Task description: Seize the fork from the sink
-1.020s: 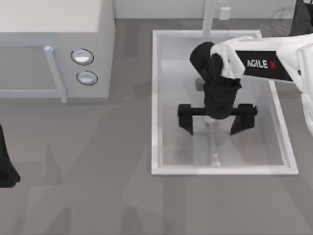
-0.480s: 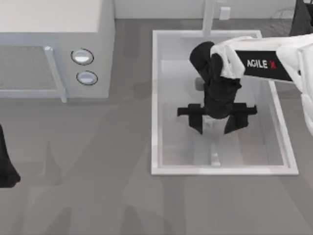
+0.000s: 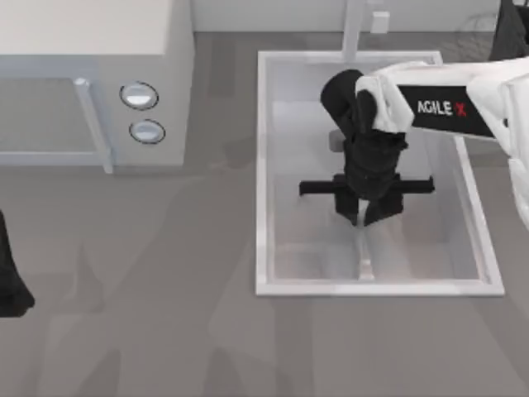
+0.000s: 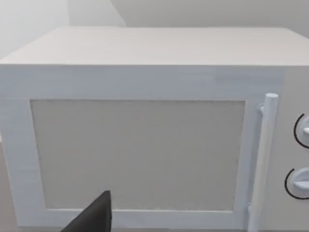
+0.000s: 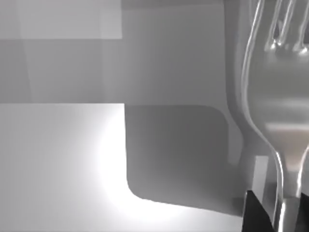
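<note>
**Right gripper clamped on fork inside sink**

Right gripper (image 3: pixel 364 217) down inside the sink (image 3: pixel 263 165), fingers drawn together on the fork (image 3: pixel 363 252). From above: fork seen as a thin pale strip on the basin floor, running from the fingertips toward the near rim, upper part hidden beneath the black wrist.

Far left of the top view: left gripper (image 3: pixel 10 285) parked at the table edge, cut off by the frame; cannot tell whether open or closed. Next along, a white microwave (image 3: pixel 91 50) with two round knobs (image 3: pixel 139 96), well apart from the sink.

Left wrist view: microwave door (image 4: pixel 137 154) and its bar handle (image 4: pixel 263 159) close up, one dark finger (image 4: pixel 94 217) at the frame edge.

Right wrist view: fork (image 5: pixel 280 96) very near, tines cropped at the frame edge, neck pinched between two dark fingertips (image 5: pixel 256 215).

Right arm reaching in from the right, forearm level over the basin, wrist bent straight down.
</note>
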